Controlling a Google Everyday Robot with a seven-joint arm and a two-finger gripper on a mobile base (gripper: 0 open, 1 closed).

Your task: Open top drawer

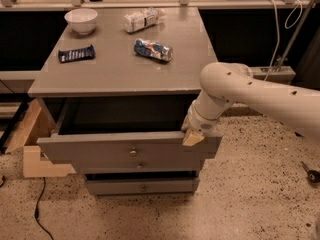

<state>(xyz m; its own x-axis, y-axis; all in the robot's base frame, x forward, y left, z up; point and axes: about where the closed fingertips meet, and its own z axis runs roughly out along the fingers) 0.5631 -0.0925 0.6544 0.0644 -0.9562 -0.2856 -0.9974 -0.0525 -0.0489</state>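
Note:
The top drawer (100, 151) of the grey cabinet is pulled partly out, its dark box open under the cabinet top. A small round metal knob (133, 153) sits at the centre of its front. My gripper (192, 135) is at the right end of the drawer front's upper edge, its tan tip resting on that edge. The white arm (260, 96) reaches in from the right and hides the gripper's upper part. Two shorter drawers (142, 186) sit below, the lowest nearly closed.
On the cabinet top (115, 71) lie a white bowl (81, 20), a dark blue bar (76, 53), a blue and silver can and a white bottle (143, 18). A wooden block (37, 159) stands on the speckled floor at the left. A cable (40, 209) runs along the floor.

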